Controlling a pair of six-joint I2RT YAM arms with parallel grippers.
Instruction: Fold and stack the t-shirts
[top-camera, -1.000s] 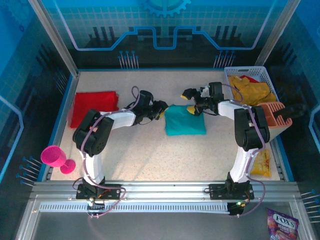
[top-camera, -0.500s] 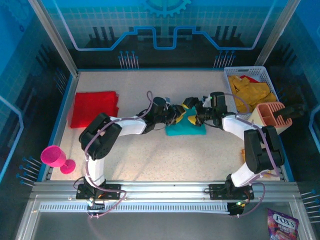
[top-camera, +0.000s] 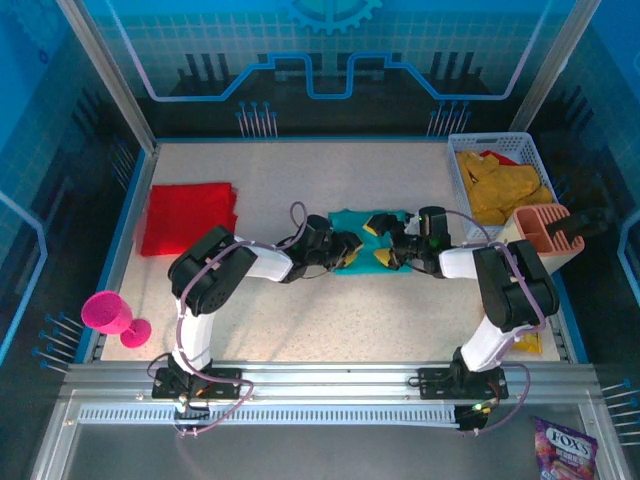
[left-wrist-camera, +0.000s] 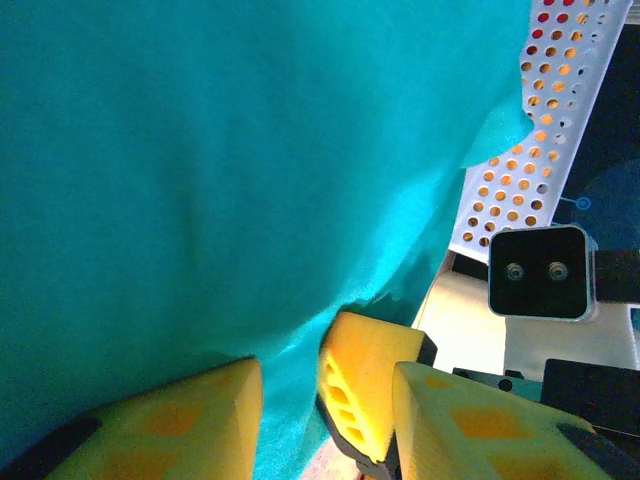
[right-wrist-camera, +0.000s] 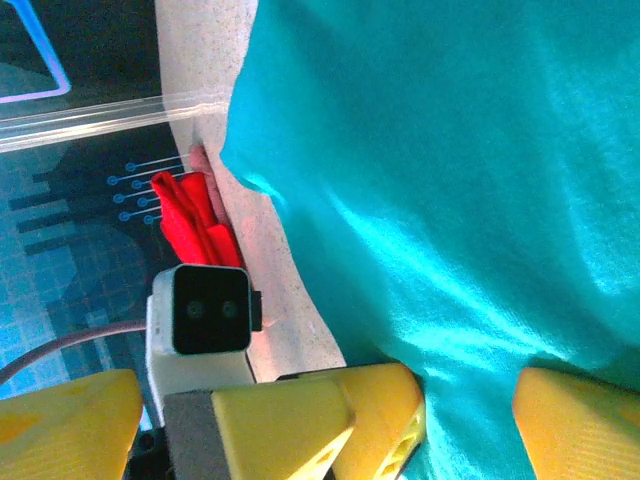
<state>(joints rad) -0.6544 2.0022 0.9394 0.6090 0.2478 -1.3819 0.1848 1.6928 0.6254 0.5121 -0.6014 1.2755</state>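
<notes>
Both arms are stretched low toward the teal cloth t-shirt (top-camera: 345, 220). The left yellow-fingered gripper (top-camera: 345, 247) is set at the shirt's left edge, fingers partly apart over cloth, grip unclear. The right yellow-fingered gripper (top-camera: 378, 242) is spread wide at the shirt's middle, both fingers to the right of the left's.

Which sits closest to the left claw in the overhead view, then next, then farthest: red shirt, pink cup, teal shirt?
From the left claw:
1. teal shirt, right at it, mid-table.
2. red shirt, back left.
3. pink cup, at the near-left edge.
</notes>
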